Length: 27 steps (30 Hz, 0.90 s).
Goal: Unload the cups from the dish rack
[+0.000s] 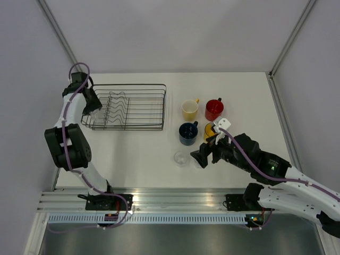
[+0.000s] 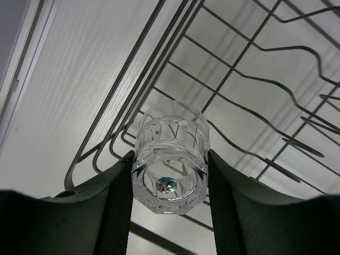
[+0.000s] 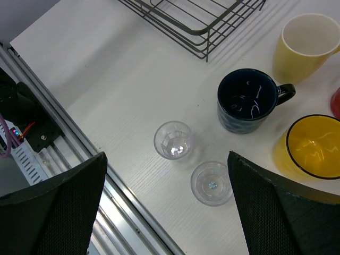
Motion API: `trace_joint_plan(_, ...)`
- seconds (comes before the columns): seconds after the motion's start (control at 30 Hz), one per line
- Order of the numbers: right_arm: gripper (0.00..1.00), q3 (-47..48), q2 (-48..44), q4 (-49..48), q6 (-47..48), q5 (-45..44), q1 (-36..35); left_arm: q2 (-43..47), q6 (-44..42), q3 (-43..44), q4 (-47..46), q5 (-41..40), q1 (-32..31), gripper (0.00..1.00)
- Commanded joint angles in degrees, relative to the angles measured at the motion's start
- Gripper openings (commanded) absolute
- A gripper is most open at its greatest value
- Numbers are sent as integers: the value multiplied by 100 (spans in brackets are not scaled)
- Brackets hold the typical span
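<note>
My left gripper point(image 2: 170, 183) is shut on a clear glass tumbler point(image 2: 171, 154), its pads pressed on both sides of the base, over the left end of the black wire dish rack point(image 2: 249, 79). From above, the left gripper point(image 1: 91, 109) sits at the left end of the rack point(image 1: 133, 106). My right gripper point(image 3: 167, 159) hangs open over two clear tumblers point(image 3: 173, 140) point(image 3: 212, 183) standing on the table, holding nothing. The top view shows the right gripper point(image 1: 201, 156) beside one tumbler point(image 1: 181, 158).
Right of the rack stand a cream mug point(image 1: 189, 109), a red mug point(image 1: 214, 109), a dark blue mug point(image 1: 188, 133) and a yellow mug point(image 1: 208, 130) partly hidden behind my right wrist. The table's metal front rail point(image 3: 79, 154) runs just below the tumblers.
</note>
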<state>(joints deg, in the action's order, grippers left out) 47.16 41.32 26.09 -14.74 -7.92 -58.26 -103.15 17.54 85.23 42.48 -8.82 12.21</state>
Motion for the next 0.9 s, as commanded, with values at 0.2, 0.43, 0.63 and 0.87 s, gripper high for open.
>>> trace_joint_plan(0.2, 98, -250, -475, -516, -344, -1148, 16, 1560, 13, 143, -327, 1679, -104, 2)
trace_joint_plan(0.43, 98, -787, -976, -1132, -969, -2090, 16, 2132, 161, 99, -863, 3989, -990, 2)
trace_joint_plan(0.63, 98, -691, -1258, -1053, -1057, -2266, 16, 2449, 899, -190, -1882, 5634, -2044, 2)
trace_joint_plan(0.87, 98, -681, -1644, -1132, -969, -1792, 25, 2879, 2050, -928, -3648, 6234, -3373, 2)
